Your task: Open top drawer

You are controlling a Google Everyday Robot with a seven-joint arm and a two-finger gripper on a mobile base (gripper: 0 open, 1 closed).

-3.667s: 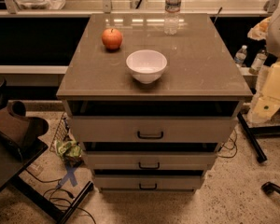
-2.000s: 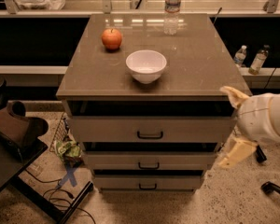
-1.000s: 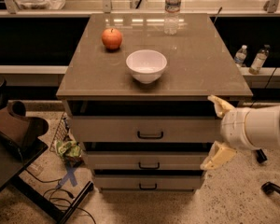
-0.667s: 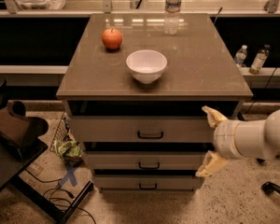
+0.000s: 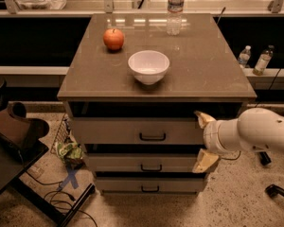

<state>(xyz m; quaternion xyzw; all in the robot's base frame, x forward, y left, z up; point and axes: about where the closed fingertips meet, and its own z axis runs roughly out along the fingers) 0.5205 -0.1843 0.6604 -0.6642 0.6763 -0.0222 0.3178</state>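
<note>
The top drawer [image 5: 113,130] is the tallest grey-beige front of three under the brown cabinet top, with a small black bar handle [image 5: 152,137] at its centre. Its front sits flush with the two lower drawer fronts. My gripper [image 5: 204,140] comes in from the right on a white arm [image 5: 255,131]. It is open, one finger [image 5: 203,118] above and one finger [image 5: 206,161] below, in front of the drawer's right end. It is well to the right of the handle and holds nothing.
On the cabinet top [image 5: 203,70] stand a white bowl [image 5: 148,66], a red apple [image 5: 113,39] and a water bottle [image 5: 174,8]. A dark chair [image 5: 14,131] and cables lie at the left. Two bottles [image 5: 255,59] stand on the right ledge.
My arm has come down from the right side and moved left, bringing the open gripper from beside the cabinet to the front of the top drawer's right end.
</note>
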